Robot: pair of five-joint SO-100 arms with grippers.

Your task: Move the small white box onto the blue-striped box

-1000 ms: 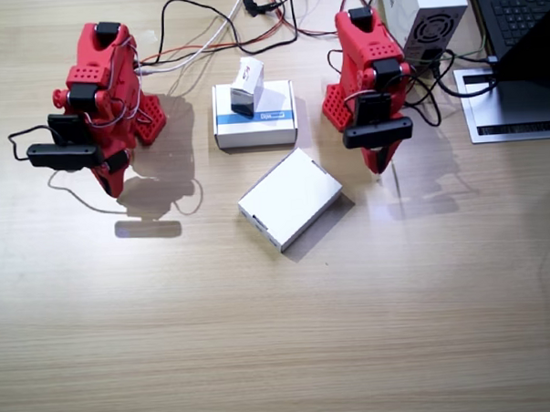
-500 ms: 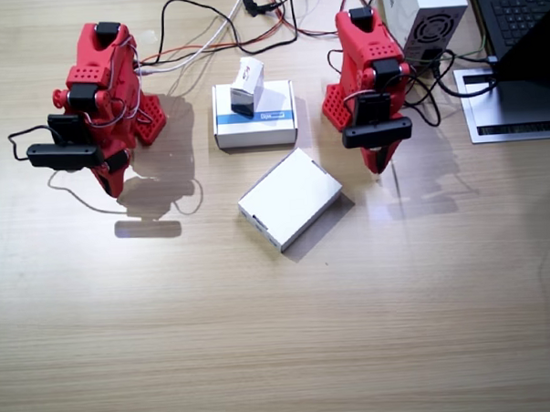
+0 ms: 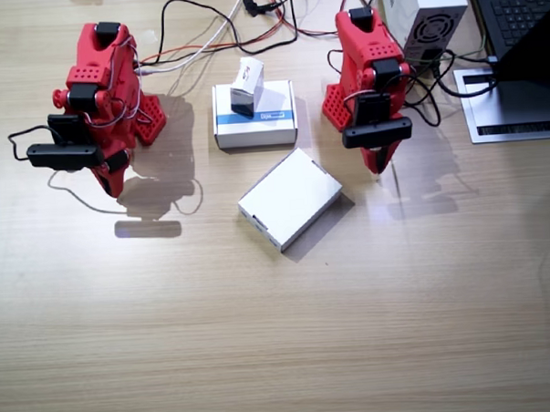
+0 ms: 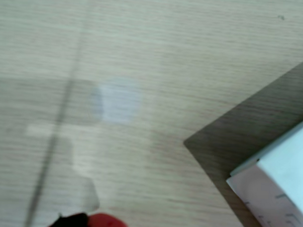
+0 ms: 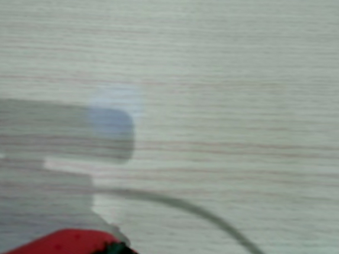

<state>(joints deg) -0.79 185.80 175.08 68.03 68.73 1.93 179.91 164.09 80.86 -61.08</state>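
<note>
Fixed view: the small white box (image 3: 248, 84) stands slightly left of centre on the blue-striped box (image 3: 255, 114), its base close to that box's back edge.
Task state: judging by how things lie, the placing looks done; nothing is left to carry.
Right arm: folded at its base, the right gripper (image 3: 112, 183) points down at bare table (image 3: 281, 333) and holds nothing; whether its jaws are apart or closed I cannot tell.
Left arm: folded likewise, the left gripper (image 3: 379, 165) hangs over the table just beside the plain white flat box (image 3: 290, 198), empty; its jaw gap is also not readable.
Wrist views: one shows only a corner of the plain white flat box (image 4: 274, 189) and wood; the other shows wood, a shadow and a thin cable (image 5: 209, 216). Neither shows fingertips clearly.
Risk, toppling: the small white box is tall for its footprint and sits near an edge, so a bump to the blue-striped box could tip it off the back.
Risk, left arm: if it swings out low, it may strike the plain white flat box and shove it towards the stack.
Risk, cables: loose wires (image 3: 203, 31) lie just behind the stack; a tug from either arm's lead could drag them into it.
Risk, right arm: well apart from the boxes, so it is the lesser threat.
</note>
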